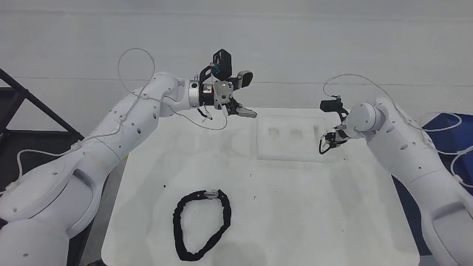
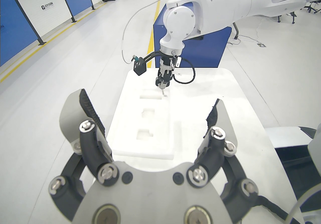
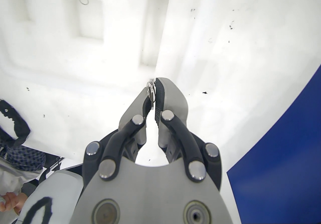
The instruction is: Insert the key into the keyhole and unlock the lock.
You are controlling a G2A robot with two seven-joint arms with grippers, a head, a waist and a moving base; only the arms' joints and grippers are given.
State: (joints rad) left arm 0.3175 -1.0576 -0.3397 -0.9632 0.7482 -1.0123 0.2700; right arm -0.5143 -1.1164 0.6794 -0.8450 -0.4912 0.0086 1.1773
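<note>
Right wrist view: my right claw (image 3: 153, 84) is closed on a small silver key (image 3: 150, 91) on its ring. The key is pinched between the pads with its tip pointing down at the rim of the white foam tray with three rectangular recesses (image 3: 50, 64), just beside the long slot. The black chain lock (image 1: 178, 225), a closed loop with a small metal body, lies flat on the white table (image 1: 332, 222). It is well apart from the key, on my side of the tray and across toward my left arm. As I judge it, the coming move turns on that gap. The key must leave the tray, come back toward me and leftward, then line its shank up with the keyhole, whose facing I cannot tell from above. My left claw (image 2: 150, 99) hangs wide and empty beside the tray's other end. It is nearer the lock than the right and well placed to steady the body. My right forearm bends in from the table's side, with the wrist pitched steeply down.
</note>
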